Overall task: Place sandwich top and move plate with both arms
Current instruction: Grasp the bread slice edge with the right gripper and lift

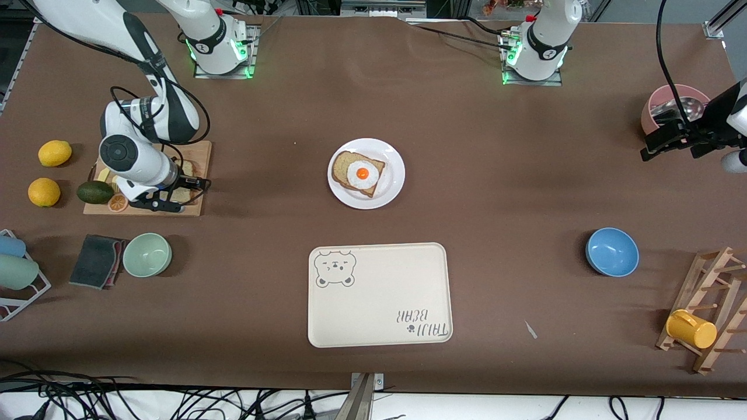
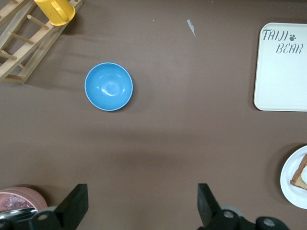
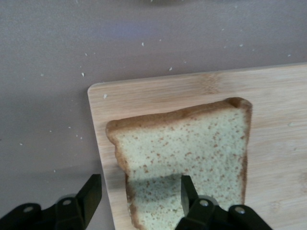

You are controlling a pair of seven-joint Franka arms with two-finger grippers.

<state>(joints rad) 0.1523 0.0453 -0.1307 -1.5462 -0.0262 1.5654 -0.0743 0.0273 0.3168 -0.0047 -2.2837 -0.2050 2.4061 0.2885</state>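
Observation:
The sandwich top, a plain speckled slice, lies flat on a wooden cutting board toward the right arm's end of the table. My right gripper hangs low over it, open. One finger stands over the slice and the other past the board's edge, with the crust edge between them. In the front view the right gripper covers most of the slice. The white plate at mid-table carries a bread slice with a fried egg. My left gripper waits open and empty beside a pink bowl.
A cream bear tray lies nearer the front camera than the plate. A blue bowl and a wooden rack with a yellow mug are toward the left arm's end. Two lemons, an avocado, a green bowl and a dark cloth surround the board.

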